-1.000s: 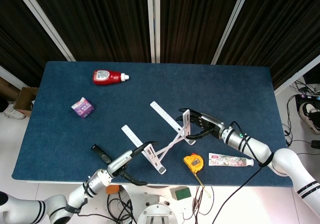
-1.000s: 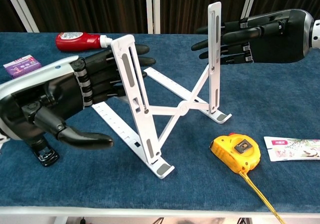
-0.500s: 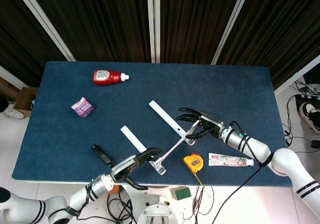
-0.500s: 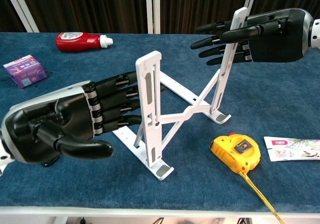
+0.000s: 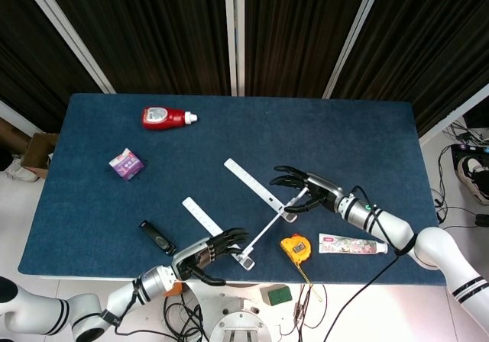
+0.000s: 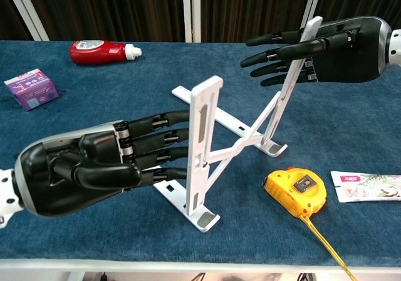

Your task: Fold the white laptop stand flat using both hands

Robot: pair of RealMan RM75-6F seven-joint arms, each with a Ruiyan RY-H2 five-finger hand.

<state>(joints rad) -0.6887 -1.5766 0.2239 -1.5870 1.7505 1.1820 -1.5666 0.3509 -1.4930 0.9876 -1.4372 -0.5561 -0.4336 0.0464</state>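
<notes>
I see dark pleated curtains [image 5: 153, 29] with white uprights [image 5: 235, 33] behind the blue table [image 5: 344, 136], white floor [image 5: 15, 204], cables [image 5: 458, 140] at one side.

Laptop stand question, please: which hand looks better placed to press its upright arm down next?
Probably the right hand: its fingers already lie across the laptop stand's far upright. The left hand only reaches the near upright's side with its fingertips.

Stand [image 6: 210, 146] between left hand [image 6: 81, 171] and right hand [image 6: 319, 46] — tape measure [image 6: 296, 192] right.
</notes>
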